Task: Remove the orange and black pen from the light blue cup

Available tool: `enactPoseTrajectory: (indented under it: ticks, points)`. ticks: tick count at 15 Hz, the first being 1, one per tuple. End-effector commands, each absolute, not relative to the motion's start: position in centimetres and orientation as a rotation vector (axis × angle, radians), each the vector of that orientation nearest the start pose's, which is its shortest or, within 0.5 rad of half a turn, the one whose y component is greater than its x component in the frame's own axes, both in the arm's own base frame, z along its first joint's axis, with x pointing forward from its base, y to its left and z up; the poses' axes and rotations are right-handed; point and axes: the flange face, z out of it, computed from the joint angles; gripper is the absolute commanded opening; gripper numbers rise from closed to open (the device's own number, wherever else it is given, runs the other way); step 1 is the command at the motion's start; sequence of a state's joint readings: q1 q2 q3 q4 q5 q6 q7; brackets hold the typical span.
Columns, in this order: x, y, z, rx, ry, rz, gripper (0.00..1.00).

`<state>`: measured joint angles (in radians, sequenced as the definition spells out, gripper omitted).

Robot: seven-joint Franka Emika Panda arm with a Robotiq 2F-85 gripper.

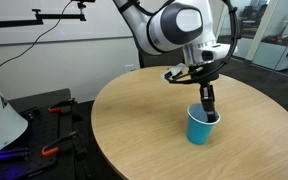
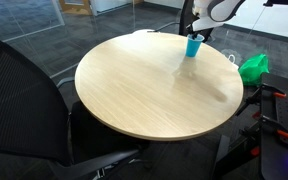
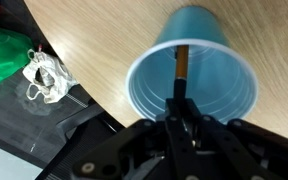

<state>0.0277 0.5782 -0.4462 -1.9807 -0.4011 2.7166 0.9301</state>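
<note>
Gripper (image 3: 181, 108) is down at the cup (image 3: 216, 60) mouth, jaws drawn narrow and clamped on the black top end of the pen (image 3: 181, 62). That's how the wrist view reads, and in an exterior view the fingers (image 1: 210, 100) look like one thin column going into the rim. The pen is inside the cup, leaning on the far inner wall with its orange section running down toward the bottom. The cup stands upright on the table (image 1: 134, 120), near the edge. Step in hand, as I judge it: extract. Pull straight up along the pen's axis with no sideways drag, because the cup is light plastic and will likely tip or come along if the pen rubs the wall. Hold grip force constant (a thin round barrel can slip or rotate in the pads) and clear the rim fully before any lateral move. It's close to the table edge, so a knocked cup could go to the floor. Counts: one pen, one cup, one gripper, one table. Off the table in the wrist view there's one green bag (image 3: 4, 50) and one crumpled white bag (image 3: 46, 76), both on the floor and well apart from the cup.
</note>
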Motion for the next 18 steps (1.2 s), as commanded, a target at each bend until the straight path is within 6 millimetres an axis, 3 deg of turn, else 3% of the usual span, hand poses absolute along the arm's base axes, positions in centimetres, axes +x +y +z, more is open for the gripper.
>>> enactPoseTrajectory:
  ticks: [1, 5, 11, 18]
  points:
    - [58.9, -23.2, 21.4, -3.120, 1.537, -0.544, 0.03]
    - [58.7, -22.9, 21.5, -3.124, 1.538, -0.564, 0.03]
    - [57.9, -21.2, 23.2, -3.112, 1.581, -0.667, 0.03]
    - [55.5, -18.6, 26.0, -3.107, 1.696, -0.769, 0.03]
